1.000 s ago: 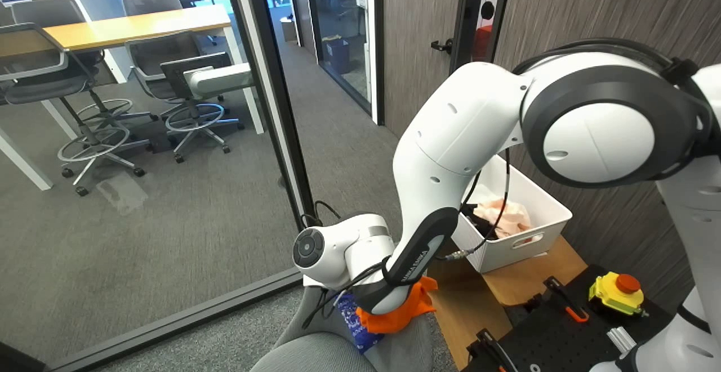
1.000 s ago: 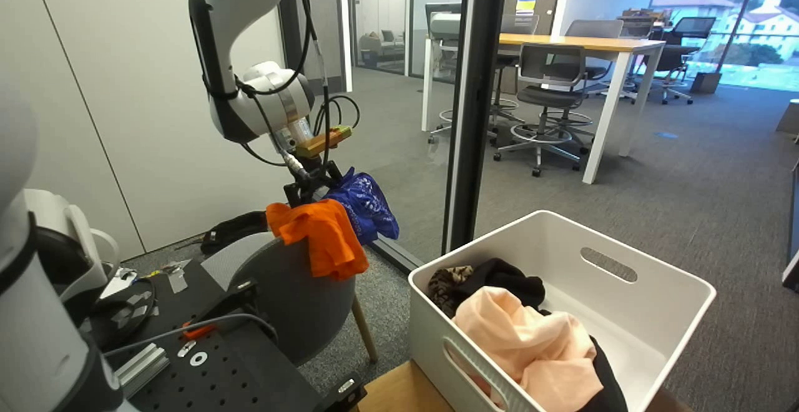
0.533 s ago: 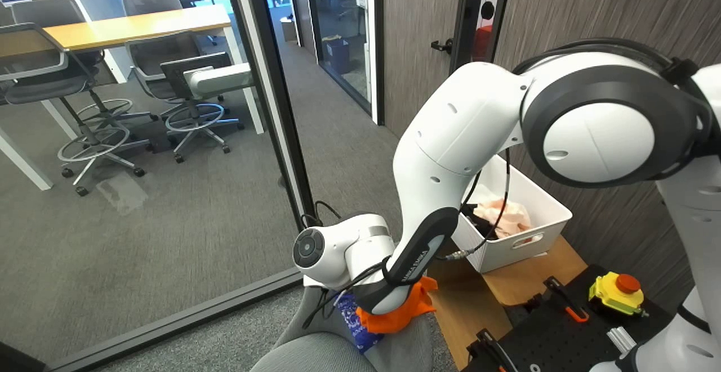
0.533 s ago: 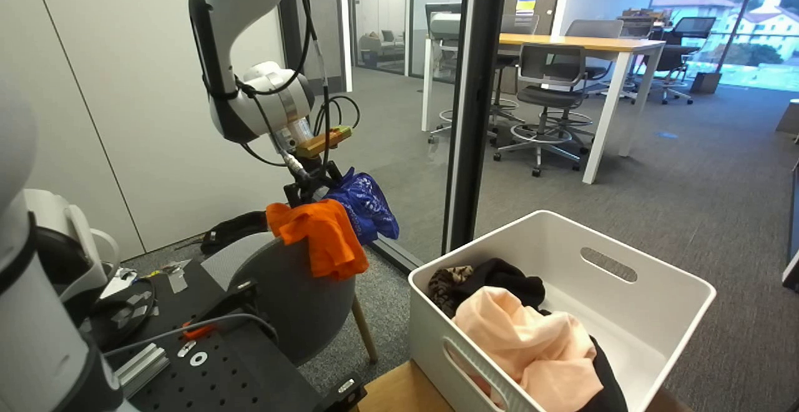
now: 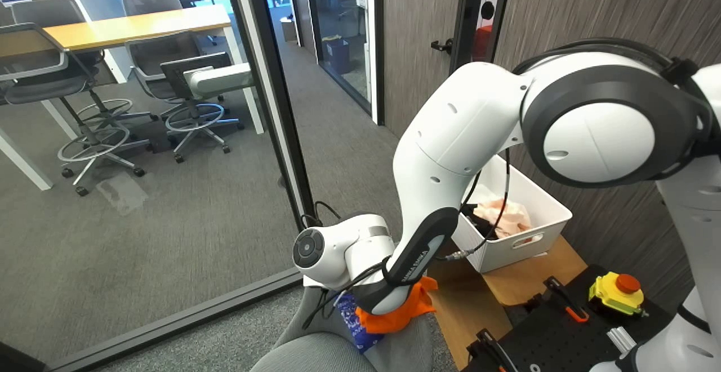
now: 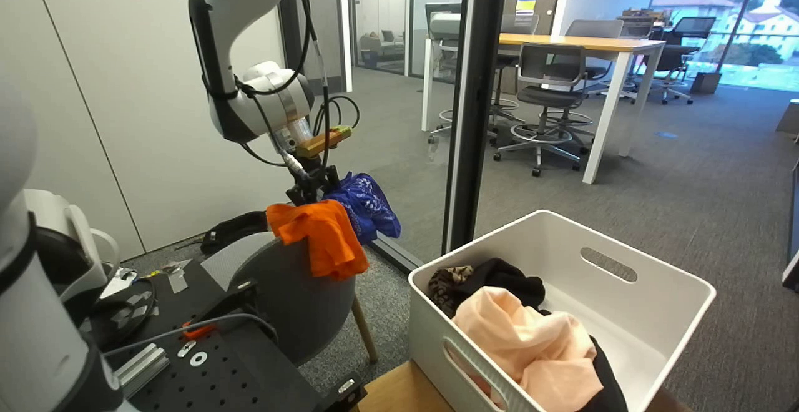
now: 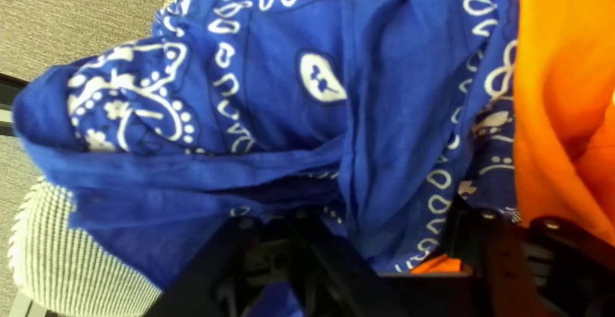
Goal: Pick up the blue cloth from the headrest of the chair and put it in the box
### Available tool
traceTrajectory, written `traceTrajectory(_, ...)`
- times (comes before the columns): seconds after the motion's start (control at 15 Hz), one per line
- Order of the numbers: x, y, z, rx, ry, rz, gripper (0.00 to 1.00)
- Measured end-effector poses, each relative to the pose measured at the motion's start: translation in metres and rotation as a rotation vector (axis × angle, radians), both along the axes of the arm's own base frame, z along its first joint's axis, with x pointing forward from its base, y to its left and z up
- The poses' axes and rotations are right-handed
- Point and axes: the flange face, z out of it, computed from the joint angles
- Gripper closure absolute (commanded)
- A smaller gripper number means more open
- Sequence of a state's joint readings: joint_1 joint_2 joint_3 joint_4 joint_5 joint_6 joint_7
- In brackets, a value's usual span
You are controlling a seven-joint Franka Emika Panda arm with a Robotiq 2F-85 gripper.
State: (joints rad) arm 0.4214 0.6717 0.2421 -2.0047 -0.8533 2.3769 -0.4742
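1. Grey carpet [image 6: 699,212] and a dark partition post [image 6: 480,106] form the background; the white box [image 6: 658,315] stands on a wooden counter [image 6: 402,393] and holds peach fabric [image 6: 530,343] and black fabric [image 6: 499,281].
2. Item location: your blue cloth [image 6: 371,206] lies over the back of the chair [image 6: 306,315], against the orange cloth [image 6: 328,237]. It is not in the box.
3. Pincer [image 7: 382,233]: down at the blue cloth, its fingers [image 7: 302,240] apart, with blue folds between them. No secure grip is evident.
4. Main hazard, double pick: in the wrist view, the finger nearer the orange cloth covers part of it, and what looks like a scrap of orange shows between the fingers. If you close here, you may lift both.
5. Slip: the folds look loose and thin. Should you catch only an upper layer, expect the cloth to slide out on the lift.
6. Chair contact: you cannot tell from these views whether the fingers touch the upholstery. If they do, closing could pinch it and drag the chair.
7. Carry: too low a path could snag a hanging corner on the box rim; the slack cable [image 6: 326,118] above the pincer may also catch.
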Motion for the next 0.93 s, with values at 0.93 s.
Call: traceTrajectory(0.93, -0.0002, 0.0004, 0.0002, 0.0, -0.001, 0.004, 0.96)
